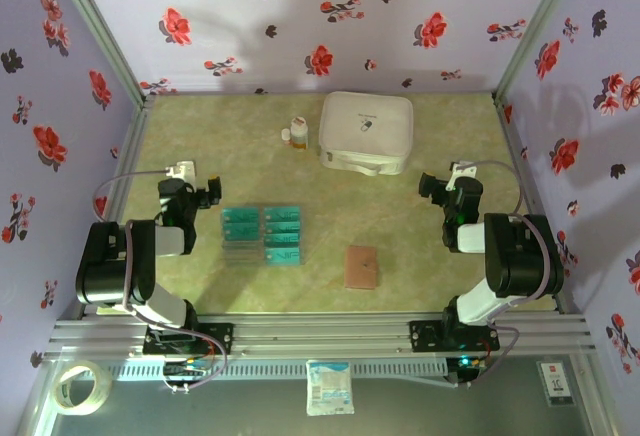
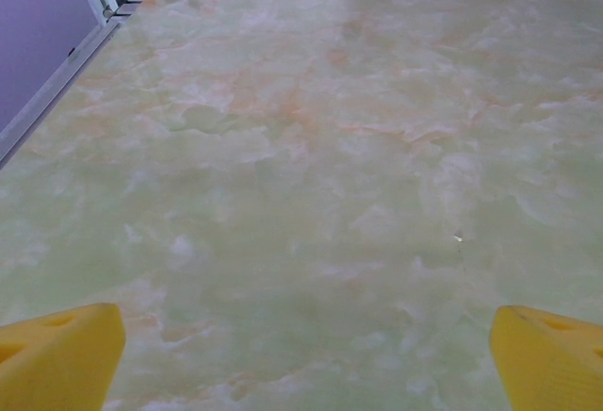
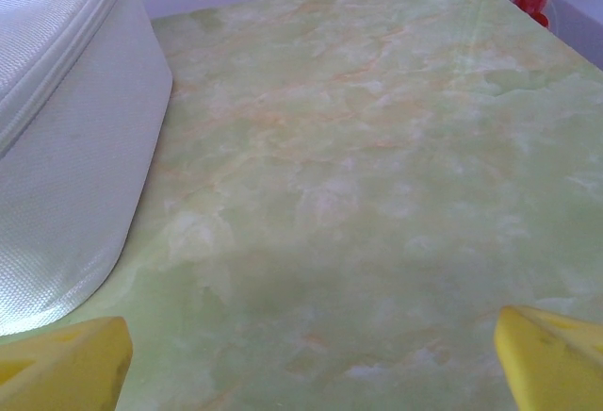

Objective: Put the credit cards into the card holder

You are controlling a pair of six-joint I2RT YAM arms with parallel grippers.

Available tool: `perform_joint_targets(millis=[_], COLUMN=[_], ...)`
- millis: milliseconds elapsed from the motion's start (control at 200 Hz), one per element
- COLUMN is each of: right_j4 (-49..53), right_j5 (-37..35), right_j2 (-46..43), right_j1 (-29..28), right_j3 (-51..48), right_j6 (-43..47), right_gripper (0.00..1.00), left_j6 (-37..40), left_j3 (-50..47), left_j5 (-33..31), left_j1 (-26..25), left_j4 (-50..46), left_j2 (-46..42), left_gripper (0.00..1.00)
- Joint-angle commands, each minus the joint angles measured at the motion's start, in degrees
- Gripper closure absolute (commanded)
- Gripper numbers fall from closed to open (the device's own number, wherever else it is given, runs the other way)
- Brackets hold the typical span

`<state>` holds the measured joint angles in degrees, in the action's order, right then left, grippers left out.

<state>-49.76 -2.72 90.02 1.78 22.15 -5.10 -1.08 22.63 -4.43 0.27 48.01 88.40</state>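
Note:
Several teal-green credit cards (image 1: 264, 233) lie in two columns on the table, left of centre. The card holder (image 1: 361, 266), a small reddish-brown wallet, lies shut and flat to their right, apart from them. My left gripper (image 1: 208, 196) hovers just left of the cards' far end, open and empty. On the far right, my right gripper (image 1: 431, 188) is also open and empty, beyond the card holder. In the left wrist view the yellow fingertips (image 2: 61, 354) stand wide apart over bare table. The right wrist view shows yellow fingertips (image 3: 66, 366) equally wide apart.
A large white zipped case (image 1: 366, 132) sits at the back centre, its side (image 3: 66, 147) close on the left in the right wrist view. A small pill bottle (image 1: 298, 134) stands left of it. Flowered walls enclose the table (image 1: 440, 276) on three sides.

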Motion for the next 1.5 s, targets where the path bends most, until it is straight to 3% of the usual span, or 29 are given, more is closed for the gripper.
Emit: perform_joint_targets(millis=[0,415,525,660,795,905,995,1120,1250,1380,1495], right_j4=[-0.7,-1.4,-0.1,8.5,25.9,43.0,47.9,52.5,56.4,62.1,64.7], right_j5=[0.1,-0.1,-3.6,-6.5,-7.6,-15.2,-5.4,5.8,11.8,10.7,7.1], right_j2=[-0.1,-0.5,-4.7,-13.1,-21.6,-24.7,-25.0,-24.4,-25.7,-27.6,-28.6], right_j1=[-0.3,-0.3,-0.1,-0.1,-0.1,0.3,1.0,0.7,-3.3,-12.3,-22.3], right_j3=[0.8,0.2,-0.9,0.2,6.9,13.6,17.6,21.2,22.4,23.1,21.9], right_j6=[-0.2,-0.4,-1.8,-2.7,-9.3,-30.4,-28.9,-28.2,-26.2,-22.4,-20.6], right_gripper=[0.01,0.01,0.01,0.01,0.01,0.01,0.01,0.01,0.01,0.01,0.01], left_j6=[0.3,0.2,-0.4,-0.4,-3.9,-10.5,-19.9,-29.8,-34.0,-34.7,-34.5], left_j3=[0.6,0.3,0.2,3.1,4.2,7.4,14.6,22.5,26.2,26.1,24.2], left_j5=[-0.9,-0.9,-2.4,-4.2,-8.8,-12.4,-13.9,-10.4,-3.8,2.1,2.8], left_j1=[0.0,-0.1,-0.1,0.0,-0.1,0.0,-0.1,-0.2,-1.7,-4.6,-8.6], left_j4=[1.5,2.1,1.1,-8.2,-14.1,-22.9,-38.8,-56.5,-67.0,-72.5,-72.6], left_j2=[0.2,0.1,-1.8,-6.7,-13.1,-19.7,-24.1,-27.6,-30.0,-31.8,-32.6], left_gripper=[0.00,0.00,0.00,0.00,0.00,0.00,0.00,0.00,0.00,0.00,0.00])
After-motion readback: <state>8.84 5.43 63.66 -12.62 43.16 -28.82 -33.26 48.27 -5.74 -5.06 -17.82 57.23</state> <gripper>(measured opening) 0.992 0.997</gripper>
